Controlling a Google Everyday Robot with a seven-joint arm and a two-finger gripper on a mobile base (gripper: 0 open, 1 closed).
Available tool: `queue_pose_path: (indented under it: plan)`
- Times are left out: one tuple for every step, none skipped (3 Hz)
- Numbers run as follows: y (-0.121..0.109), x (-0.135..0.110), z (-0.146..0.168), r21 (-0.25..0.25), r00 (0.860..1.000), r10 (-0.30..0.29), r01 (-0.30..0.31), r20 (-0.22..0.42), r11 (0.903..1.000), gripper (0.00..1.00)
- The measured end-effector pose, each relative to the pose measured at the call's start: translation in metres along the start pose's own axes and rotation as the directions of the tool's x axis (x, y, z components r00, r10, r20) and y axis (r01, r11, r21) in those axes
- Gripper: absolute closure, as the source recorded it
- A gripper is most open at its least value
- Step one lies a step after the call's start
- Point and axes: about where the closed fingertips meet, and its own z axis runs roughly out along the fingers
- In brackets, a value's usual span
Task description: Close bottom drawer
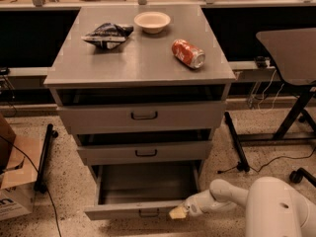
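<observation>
1. Pincer [178,212] sits at the lower centre-right of the frame, its tip against the front of the bottom drawer [123,211], just right of the small black handle [148,213]. I cannot tell whether it is released or clenched.
2. That drawer stands pulled well out at the lower middle, so I judge the closing push is only beginning. The next move calls for a straight shove toward the cabinet. Contact is right of centre, so the shove must be kept square or the drawer may skew and bind.
3. At the lower left edge sits a cardboard box [12,196], its contents not visible. The bottom drawer's grey inside shows nothing in it.
4. Above it, the middle drawer [108,153] and top drawer [98,117] each show a dark gap over the front, and their insides are hidden.
5. On the counter [143,65] lie a crumpled bag [107,35] at the upper left, a white bowl [152,21] that looks empty, and a red can [187,53] on its side.
</observation>
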Motion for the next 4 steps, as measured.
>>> queue_pose_path:
  plan:
    - [-0.0047, -0.0035, 0.0024, 0.000, 1.000, -0.003, 0.003, 0.003, 1.0000, 1.00]
    - [-0.0045, -0.0034, 0.0025, 0.000, 1.000, -0.003, 0.003, 0.003, 1.0000, 1.00]
    - [-0.0062, -0.0070, 0.0031, -0.002, 1.000, -0.010, 0.010, 0.006, 1.0000, 1.00]
    - [-0.0084, -0.0126, 0.0036, -0.004, 1.000, -0.019, 0.019, 0.012, 0.9998, 1.00]
